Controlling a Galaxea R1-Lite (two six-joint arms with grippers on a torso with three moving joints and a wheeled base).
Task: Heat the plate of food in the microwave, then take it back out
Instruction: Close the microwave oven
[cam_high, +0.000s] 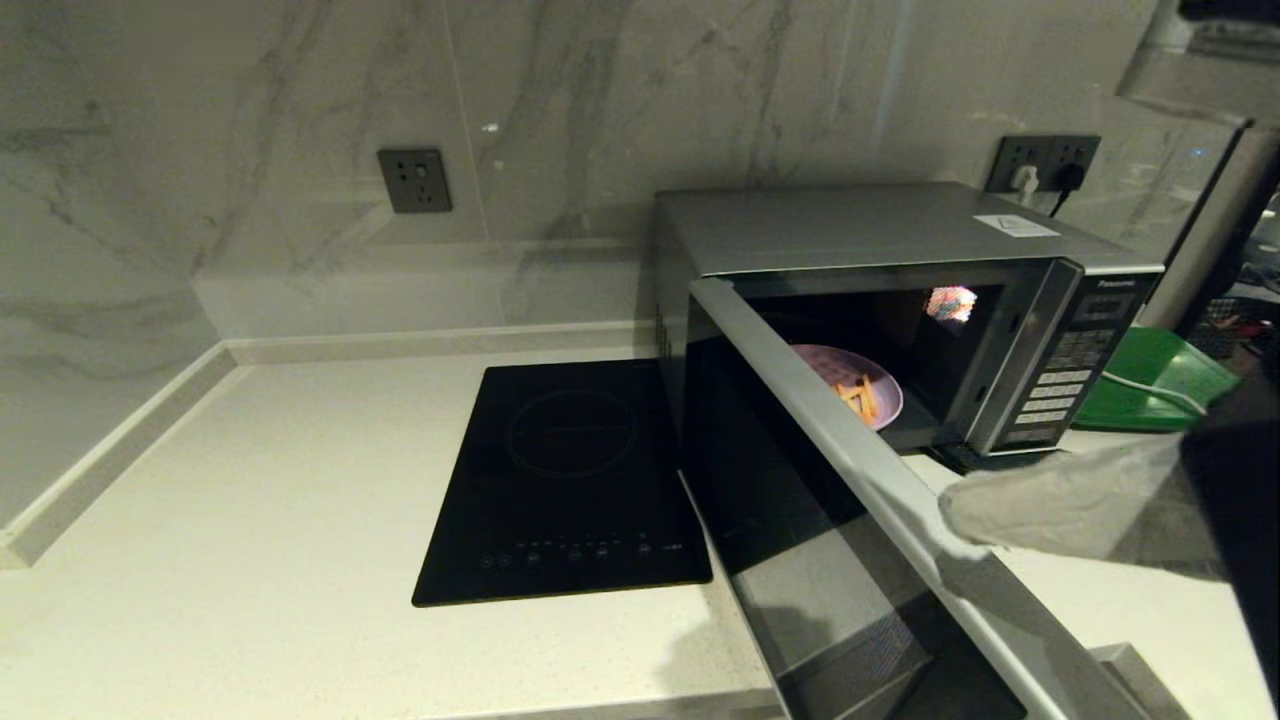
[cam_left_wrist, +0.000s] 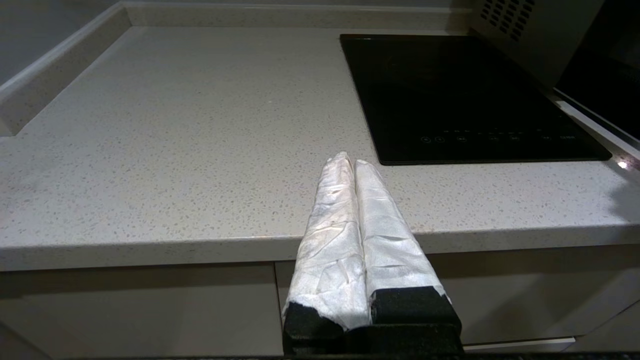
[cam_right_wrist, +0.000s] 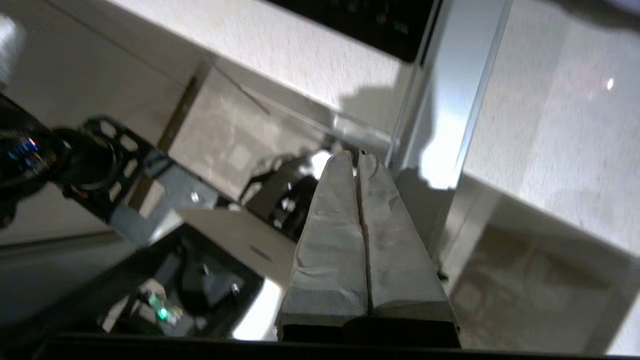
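Plate of food (cam_high: 850, 385) inside microwave (cam_high: 900, 300) — head view only.

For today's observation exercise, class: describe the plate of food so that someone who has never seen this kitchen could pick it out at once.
Find the silver-grey microwave on the pale counter, right of the black cooktop, its door swung open. Inside its dark cavity sits the plate of food. It is the only round lavender thing here, carrying a few orange-yellow sticks.

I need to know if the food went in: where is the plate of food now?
In the head view the plate of food sits inside the microwave, right of the cooktop, behind its open door.
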